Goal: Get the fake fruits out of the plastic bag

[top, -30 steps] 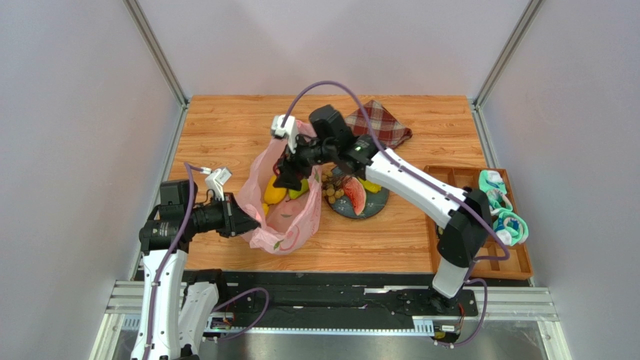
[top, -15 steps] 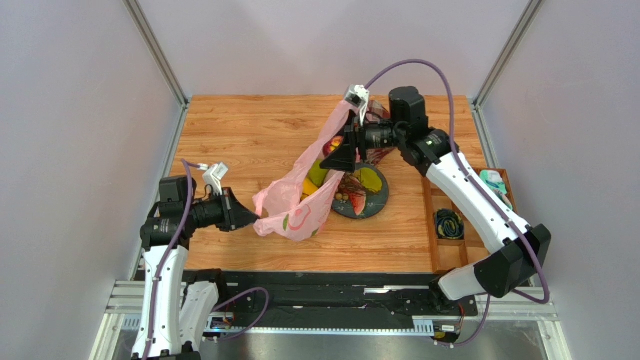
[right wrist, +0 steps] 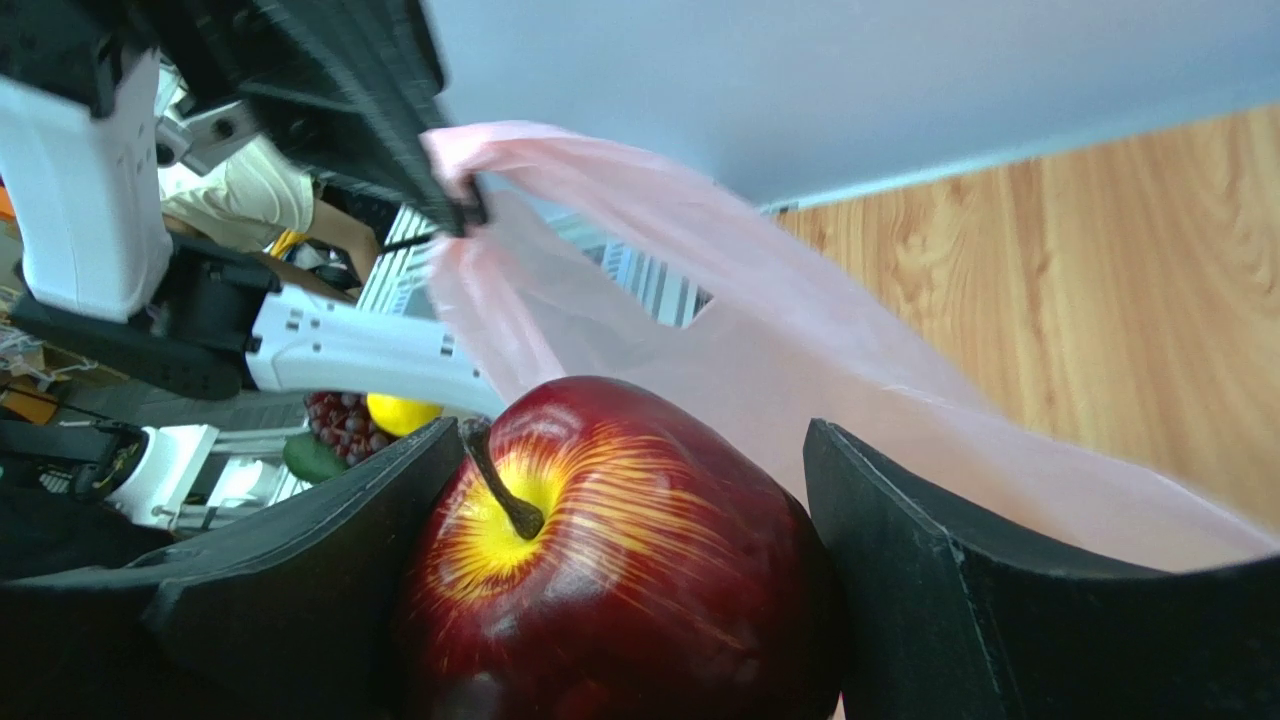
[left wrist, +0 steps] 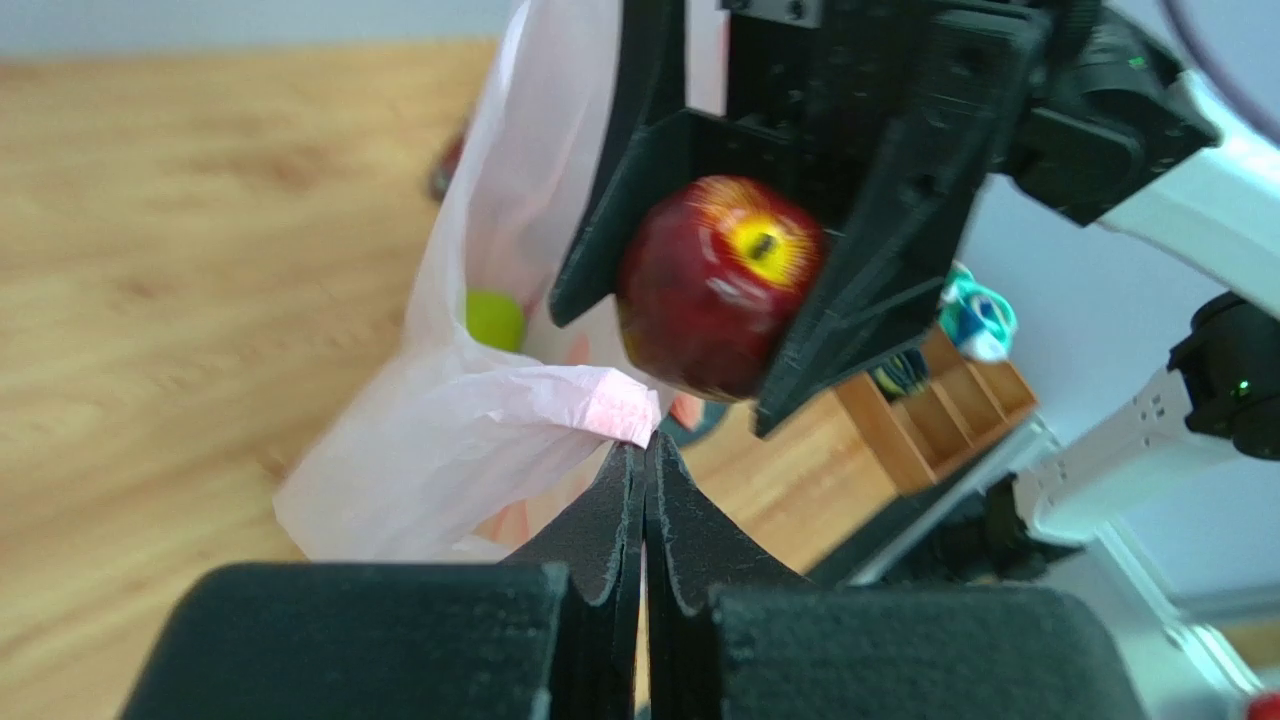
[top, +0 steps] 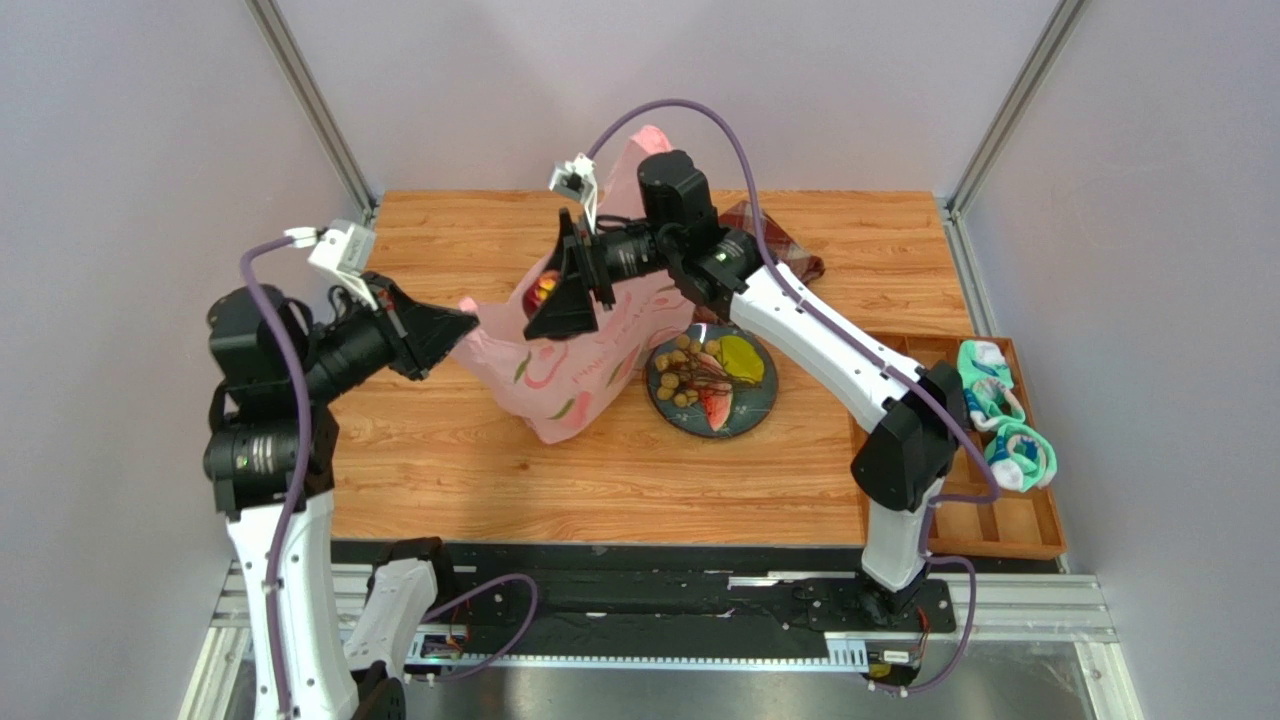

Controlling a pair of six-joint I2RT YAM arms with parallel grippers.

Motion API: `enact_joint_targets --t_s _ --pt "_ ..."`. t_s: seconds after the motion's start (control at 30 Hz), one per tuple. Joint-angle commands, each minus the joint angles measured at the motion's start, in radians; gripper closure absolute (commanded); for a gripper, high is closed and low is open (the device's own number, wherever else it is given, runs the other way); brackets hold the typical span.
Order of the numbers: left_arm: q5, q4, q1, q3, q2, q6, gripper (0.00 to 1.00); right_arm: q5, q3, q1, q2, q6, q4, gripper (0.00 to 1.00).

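1. Left gripper (left wrist: 646, 459) – my jaws are pressed together on a fold of the plastic bag (left wrist: 451, 435) at its rim. The pink film bunches just ahead of my fingertips.
2. Right gripper (top: 565, 294) – my jaws stand wide, clamped on the dark red apple (right wrist: 616, 555). One finger (right wrist: 301, 585) bears on each side of it, and the stem end faces my wrist camera.
3. The apple is in the air at the mouth of the bag, clear of the film on the side my left wrist camera sees.
4. The bag is raised above the desk (top: 451, 480), left of centre and towards the far edge. It is stretched between my left grip and the film draped behind my right gripper.
5. I cannot tell whether the bag's lower end touches the desk.
6. One green fruit (left wrist: 493, 320) shows inside the bag through the film.
7. A dark plate (top: 756, 402) sits near the middle of the desk, just right of the bag. It carries the brownish grape bunch (top: 684, 375), the pink-red slice (top: 717, 407) and a yellow fruit (top: 739, 357).
8. A red plaid cloth (top: 809, 270) lies by the far edge, largely hidden behind my right arm.
9. A wooden tray (top: 1037, 525) lies along the right edge towards the near corner, with teal rolled socks (top: 1019, 447) on it.
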Motion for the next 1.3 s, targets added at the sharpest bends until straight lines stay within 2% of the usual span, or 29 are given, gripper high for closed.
enact_joint_targets --t_s 0.0,0.17,0.23,0.4,0.57,0.7,0.77,0.8,0.87,0.93,0.97,1.0,1.03,1.07,1.13,1.17,1.27 --pt "-0.156 0.035 0.01 0.092 -0.063 -0.024 1.0 -0.042 0.192 0.028 0.065 0.107 0.125 0.56" --pt "-0.292 -0.051 0.016 0.092 -0.073 0.01 1.0 -0.073 0.195 0.091 0.059 0.182 0.211 0.54" --pt "-0.376 -0.09 0.019 0.04 -0.083 0.002 1.0 -0.092 0.191 0.111 0.045 0.187 0.228 0.53" --pt "-0.377 -0.087 0.027 -0.16 -0.088 -0.035 1.0 -0.092 0.134 0.111 -0.013 0.179 0.226 0.55" --pt "-0.352 -0.039 0.029 -0.309 -0.1 -0.081 1.0 0.028 0.088 0.014 -0.128 0.064 0.121 0.58" --pt "-0.326 -0.013 0.029 -0.337 -0.091 -0.081 1.0 0.135 0.088 -0.131 -0.221 -0.025 0.004 0.58" --pt "-0.332 -0.008 0.029 -0.345 -0.088 -0.076 1.0 0.17 0.08 -0.229 -0.264 -0.121 -0.074 0.58" --pt "-0.335 -0.004 0.029 -0.349 -0.086 -0.072 1.0 0.239 0.054 -0.259 -0.281 -0.192 -0.187 0.58" --pt "-0.342 0.005 0.029 -0.365 -0.083 -0.067 1.0 0.29 -0.036 -0.343 -0.368 -0.426 -0.255 0.59" --pt "-0.345 0.021 0.029 -0.379 -0.088 -0.069 1.0 0.419 -0.244 -0.395 -0.439 -0.606 -0.344 0.57" --pt "-0.342 0.021 0.03 -0.389 -0.09 -0.07 1.0 0.445 -0.331 -0.411 -0.47 -0.808 -0.369 0.58" --pt "-0.334 0.025 0.03 -0.394 -0.093 -0.072 1.0 0.492 -0.41 -0.423 -0.542 -0.897 -0.393 0.58" --pt "-0.331 0.025 0.029 -0.399 -0.094 -0.07 1.0 0.528 -0.579 -0.438 -0.574 -0.992 -0.39 0.58" --pt "-0.329 0.022 0.029 -0.402 -0.096 -0.07 1.0 0.557 -0.655 -0.441 -0.608 -1.134 -0.383 0.57" --pt "-0.329 0.018 0.029 -0.403 -0.097 -0.066 1.0 0.6 -0.836 -0.458 -0.68 -1.247 -0.349 0.57" --pt "-0.331 0.016 0.03 -0.402 -0.097 -0.062 1.0 0.6 -0.873 -0.466 -0.694 -1.308 -0.341 0.57" --pt "-0.337 0.005 0.03 -0.399 -0.1 -0.052 1.0 0.599 -0.972 -0.469 -0.717 -1.352 -0.314 0.57"
